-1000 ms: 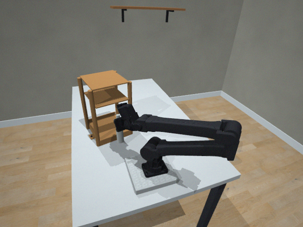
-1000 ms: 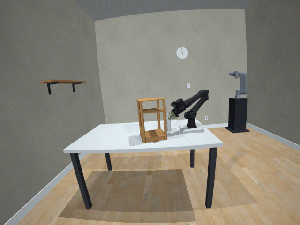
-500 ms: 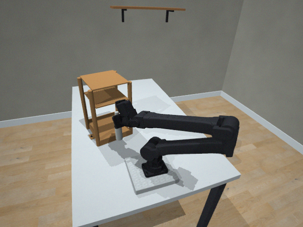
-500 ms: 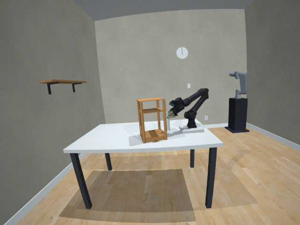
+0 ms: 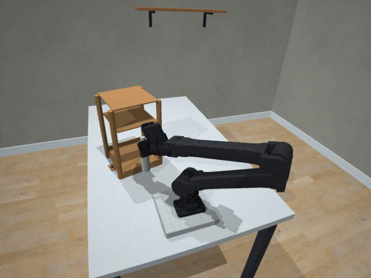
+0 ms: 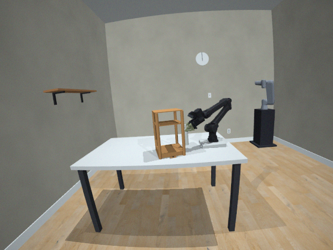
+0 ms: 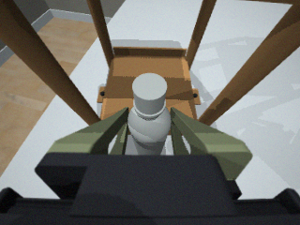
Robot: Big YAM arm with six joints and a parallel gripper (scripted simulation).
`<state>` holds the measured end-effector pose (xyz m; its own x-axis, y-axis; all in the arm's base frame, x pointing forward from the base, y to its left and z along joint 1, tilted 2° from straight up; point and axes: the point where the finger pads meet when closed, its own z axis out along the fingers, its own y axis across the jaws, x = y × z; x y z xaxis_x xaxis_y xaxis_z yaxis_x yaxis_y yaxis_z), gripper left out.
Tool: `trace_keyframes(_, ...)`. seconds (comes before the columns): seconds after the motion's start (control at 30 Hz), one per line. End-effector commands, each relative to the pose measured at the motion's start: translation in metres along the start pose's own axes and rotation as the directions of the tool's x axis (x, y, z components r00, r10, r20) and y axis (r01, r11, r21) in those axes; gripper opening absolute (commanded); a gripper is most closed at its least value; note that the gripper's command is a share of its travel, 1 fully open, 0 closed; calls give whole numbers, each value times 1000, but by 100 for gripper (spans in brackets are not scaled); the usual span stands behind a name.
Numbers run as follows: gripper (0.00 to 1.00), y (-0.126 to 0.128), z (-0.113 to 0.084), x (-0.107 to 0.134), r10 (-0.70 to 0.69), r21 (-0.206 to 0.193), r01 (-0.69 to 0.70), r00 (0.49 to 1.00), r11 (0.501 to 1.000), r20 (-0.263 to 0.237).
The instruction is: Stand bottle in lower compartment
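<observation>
My gripper (image 5: pixel 145 148) (image 6: pixel 189 127) (image 7: pixel 149 112) is shut on the neck of a pale grey bottle (image 5: pixel 145 164) (image 6: pixel 186 137) (image 7: pixel 149 94). The bottle is upright with its cap up. It is just outside the open front of the orange shelving unit (image 5: pixel 126 97) (image 6: pixel 166 110) (image 7: pixel 37 61), by the front right post. The lower compartment's floor (image 5: pixel 127 155) (image 6: pixel 169 148) (image 7: pixel 145 70) lies ahead of the bottle and holds nothing. The bottle's base is low, near the table top; I cannot tell whether it touches.
The unit stands on a white table (image 5: pixel 119 239) (image 6: pixel 129 155). The arm's base is bolted to a grey plate (image 5: pixel 179 224) (image 6: pixel 217 145). A wall shelf (image 5: pixel 179 10) (image 6: pixel 69 90) hangs high up. A grey robot on a black pedestal (image 6: pixel 265 121) stands far off.
</observation>
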<state>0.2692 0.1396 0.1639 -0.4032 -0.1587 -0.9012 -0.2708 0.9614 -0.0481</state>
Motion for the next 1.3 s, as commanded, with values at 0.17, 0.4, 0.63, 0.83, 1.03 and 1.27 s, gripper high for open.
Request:
trace_keyframes(0.17, 27, 2, 6, -66, 40, -6, -40, 994, 999, 102)
trace_keyframes(0.4, 27, 2, 20, -73, 38, -5, -37, 994, 999, 102)
trace_keyframes(0.63, 27, 2, 36, -80, 35, -4, -35, 994, 999, 101)
trace_keyframes(0.83, 27, 2, 38, -80, 35, -3, -35, 994, 999, 101)
trace_keyframes(1.03, 27, 2, 38, -80, 37, -4, -36, 994, 999, 101)
trace_keyframes(1.27, 27, 2, 38, -80, 38, -4, -38, 994, 999, 101)
